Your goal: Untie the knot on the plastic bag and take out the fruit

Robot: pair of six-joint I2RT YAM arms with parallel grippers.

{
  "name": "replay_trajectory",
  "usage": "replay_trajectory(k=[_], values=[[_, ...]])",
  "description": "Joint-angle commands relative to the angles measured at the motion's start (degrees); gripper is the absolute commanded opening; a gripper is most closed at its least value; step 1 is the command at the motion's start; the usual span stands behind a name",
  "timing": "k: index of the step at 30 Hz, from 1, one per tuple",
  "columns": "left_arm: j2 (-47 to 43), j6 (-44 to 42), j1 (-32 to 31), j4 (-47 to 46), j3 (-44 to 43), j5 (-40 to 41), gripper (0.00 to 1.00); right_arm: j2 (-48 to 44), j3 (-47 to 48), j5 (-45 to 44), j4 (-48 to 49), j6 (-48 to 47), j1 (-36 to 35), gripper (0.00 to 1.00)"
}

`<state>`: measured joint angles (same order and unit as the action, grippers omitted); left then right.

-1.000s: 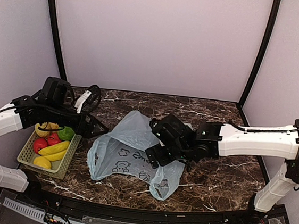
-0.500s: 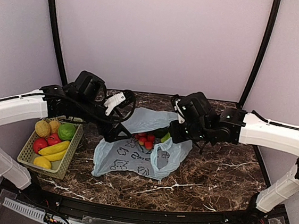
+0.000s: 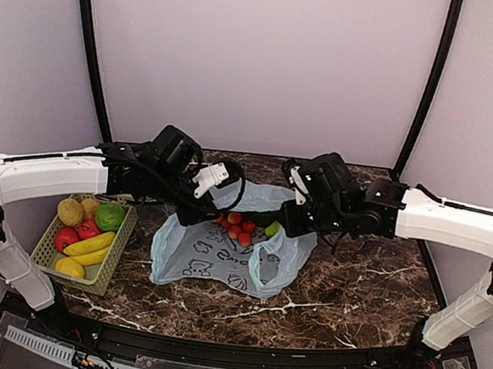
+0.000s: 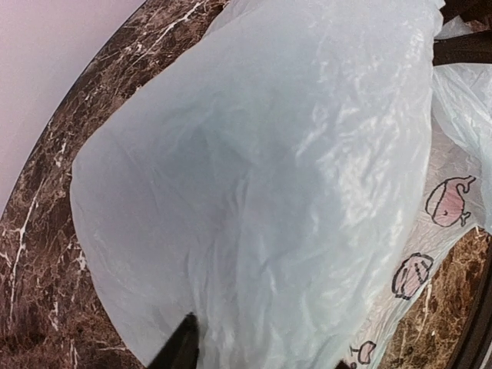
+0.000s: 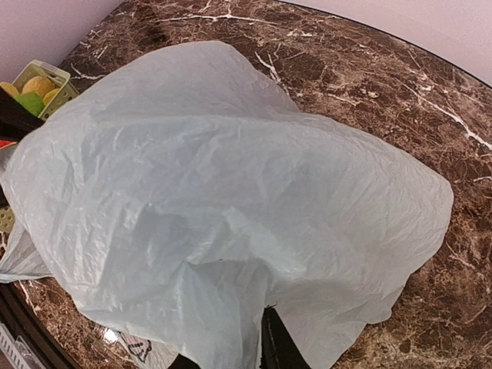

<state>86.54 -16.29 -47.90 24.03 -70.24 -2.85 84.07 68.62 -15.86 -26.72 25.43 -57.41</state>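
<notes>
Top view: the plastic bag (image 3: 207,264) lies at centre frame on the marble table (image 3: 367,294), its mouth held open between my two arms. I see no knot on it, so the untying looks done. The emptying is not, since the fruit sits inside the mouth: five small red fruits (image 3: 236,225), as best I can count at this size, and one green fruit (image 3: 272,228), partly hidden. The right gripper (image 3: 290,220) pinches the bag's rim, with plastic caught between its fingers. The left gripper (image 3: 196,213) meets the opposite rim, but film covers its fingers and I cannot tell whether they grip. At left frame, one basket (image 3: 43,256) holds two bananas (image 3: 90,244), two red apples (image 3: 66,238), one green basket fruit (image 3: 109,216) and two tan fruits (image 3: 71,211).
</notes>
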Motion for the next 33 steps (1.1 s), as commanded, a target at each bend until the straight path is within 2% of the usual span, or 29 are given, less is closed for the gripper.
replay_trajectory(k=[1,3,5,9,14,19,22,26,33], values=[[-1.62,0.61,-0.14,0.78,-1.93,-1.45,0.17,-3.3,-2.09,3.53,2.35,0.31,1.62,0.2],[-2.42,2.12,-0.17,0.57,-2.49,-5.12,0.04,-4.67,-3.08,3.8,2.31,0.73,2.08,0.21],[-3.44,4.15,-0.18,0.15,-3.06,-9.03,0.01,-6.49,-4.34,3.77,2.33,1.45,3.01,0.24],[-5.31,9.17,-1.1,-1.99,-4.29,-17.28,0.01,-10.16,-6.82,4.02,1.78,2.95,5.27,0.33],[-5.28,12.0,-1.75,-2.53,-4.97,-19.06,0.01,-13.62,-6.9,4.9,-1.49,3.54,6.34,0.44],[-4.12,13.21,-1.69,-4.53,-2.41,-18.45,0.01,-16.59,-5.41,14.66,-1.65,1.49,6.13,0.64],[-4.21,13.26,-1.63,-6.53,-0.41,-19.13,0.01,-18.62,-5.27,21.07,0.09,1.08,4.25,0.71],[-4.97,13.34,-1.56,-7.68,2.52,-18.36,0.01,-19.35,-5.54,23.1,3.43,1.27,-2.74,0.66],[-6.89,13.95,-1.56,-8.58,3.85,-17.77,0.01,-14.77,-9.49,17.97,14.89,5.59,-11.83,0.45]])
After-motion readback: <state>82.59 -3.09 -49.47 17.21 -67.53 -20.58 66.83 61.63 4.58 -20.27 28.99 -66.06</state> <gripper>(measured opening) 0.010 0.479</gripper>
